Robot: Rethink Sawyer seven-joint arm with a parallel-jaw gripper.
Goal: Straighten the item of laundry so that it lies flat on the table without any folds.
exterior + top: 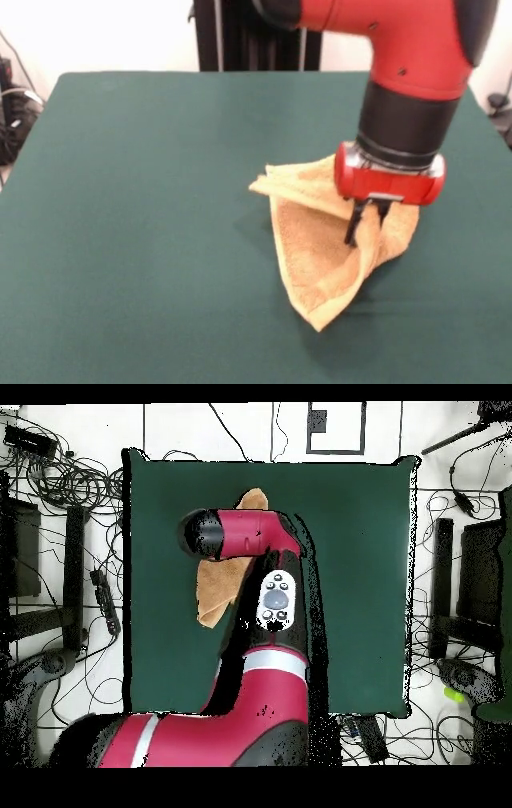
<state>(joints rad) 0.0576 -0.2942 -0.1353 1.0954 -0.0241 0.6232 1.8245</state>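
Observation:
The orange-yellow towel (320, 256) lies crumpled right of the middle of the green table (144, 200). It is bunched into a tent with a fold rising to my gripper and a pointed corner toward the near edge. My gripper (358, 232) stands straight down over the towel's right part, its dark fingers close together and pinched on the raised fold. In the overhead view the red arm covers the gripper and the towel's middle. Only parts of the towel (222, 589) show beside the arm on the table (360, 584).
The black pedestal (256, 36) stands at the table's far side. Cables and black equipment (60, 484) lie on the floor round the table in the overhead view. The table's edges run well clear of the towel in the front view.

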